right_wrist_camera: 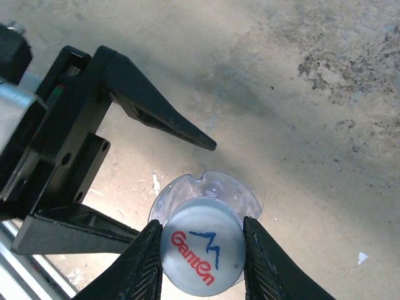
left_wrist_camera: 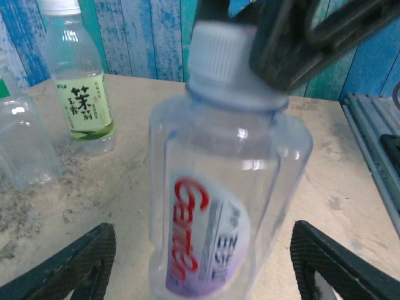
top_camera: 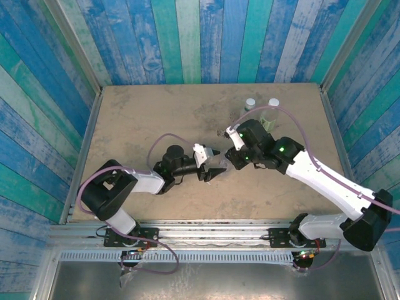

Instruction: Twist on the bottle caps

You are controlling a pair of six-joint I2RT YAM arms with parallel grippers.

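On your left, the left claw [top_camera: 215,164] has its jaws apart. In the left wrist view its dark fingers [left_wrist_camera: 78,262] sit one on each side of the purple-label bottle [left_wrist_camera: 212,206], with a gap to the plastic on both sides. That bottle hangs by its cap between them, above the middle of the tabletop [top_camera: 144,119]. A lettered cap [right_wrist_camera: 200,250], white with a red brand name on top, sits on its neck.

Just to the right, your right claw [top_camera: 232,157] reaches down over the bottle and is clamped on the lettered cap. Its ribbed fingers [right_wrist_camera: 145,265] press against opposite sides of the cap.

Farther right, toward the back wall, the plain bottle [top_camera: 250,103] and the green-label bottle [top_camera: 270,119] stand side by side on the tabletop, just beyond the right arm's wrist. The green-label bottle carries a second cap [left_wrist_camera: 59,5], also white.
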